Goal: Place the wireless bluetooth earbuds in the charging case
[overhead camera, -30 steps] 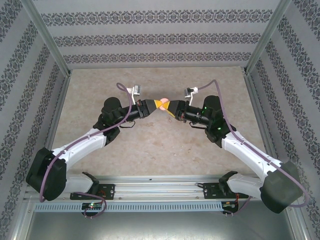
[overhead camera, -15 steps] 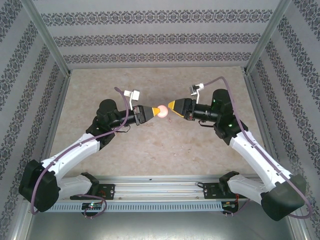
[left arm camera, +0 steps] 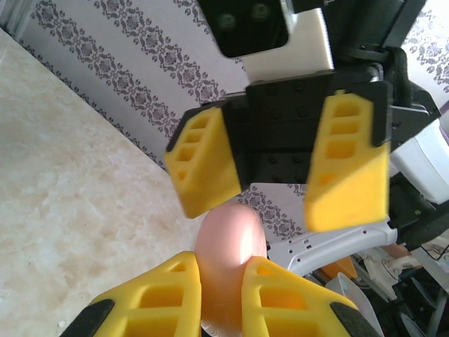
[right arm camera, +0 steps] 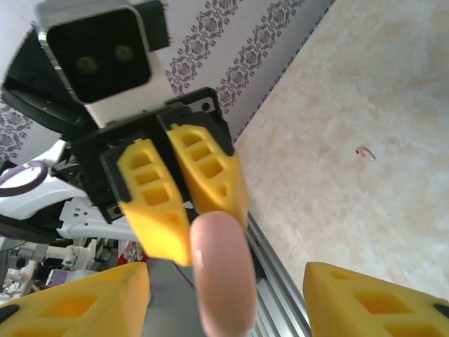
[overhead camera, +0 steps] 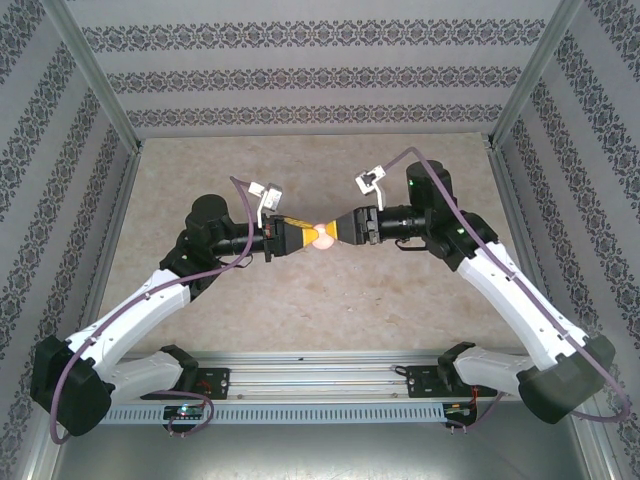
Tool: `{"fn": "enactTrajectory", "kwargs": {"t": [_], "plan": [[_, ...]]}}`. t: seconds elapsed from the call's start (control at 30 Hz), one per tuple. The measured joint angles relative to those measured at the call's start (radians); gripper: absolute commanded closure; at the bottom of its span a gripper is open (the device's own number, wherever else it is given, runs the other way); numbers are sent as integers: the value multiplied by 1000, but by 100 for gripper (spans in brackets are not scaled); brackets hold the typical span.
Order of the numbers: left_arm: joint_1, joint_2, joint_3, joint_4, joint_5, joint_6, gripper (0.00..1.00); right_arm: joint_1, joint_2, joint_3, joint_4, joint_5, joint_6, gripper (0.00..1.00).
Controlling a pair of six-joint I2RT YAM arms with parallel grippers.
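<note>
My left gripper (overhead camera: 308, 238) pinches the case (overhead camera: 323, 236). I see the right gripper (overhead camera: 338, 232) with jaws spread, case between them, touching neither. One earbud (right arm camera: 364, 152) on the tabletop (right arm camera: 393, 84).

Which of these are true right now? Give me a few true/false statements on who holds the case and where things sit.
1. The left gripper is shut on the pink case. True.
2. The right gripper is clamped on the case. False: its jaws stand open, with a gap to the case on each side.
3. The case rests on the table. False: it is held in the air between the two grippers.
4. A small pale piece lies loose on the table. True.
5. The two grippers point away from each other. False: they face each other tip to tip.
</note>
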Motion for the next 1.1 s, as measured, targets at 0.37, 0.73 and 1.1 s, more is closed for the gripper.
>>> {"fn": "enactTrajectory", "kwargs": {"t": [0.37,0.73,1.1], "plan": [[2,14,22,-25,40,30,89,13,44,21,-16,-69,-39,79],[37,-5,3,35,33,-4,48,13,46,5,46,-39,-36,95],[61,-39,-51,129,19,-87,51,13,22,-49,230,28,50,95]]}}
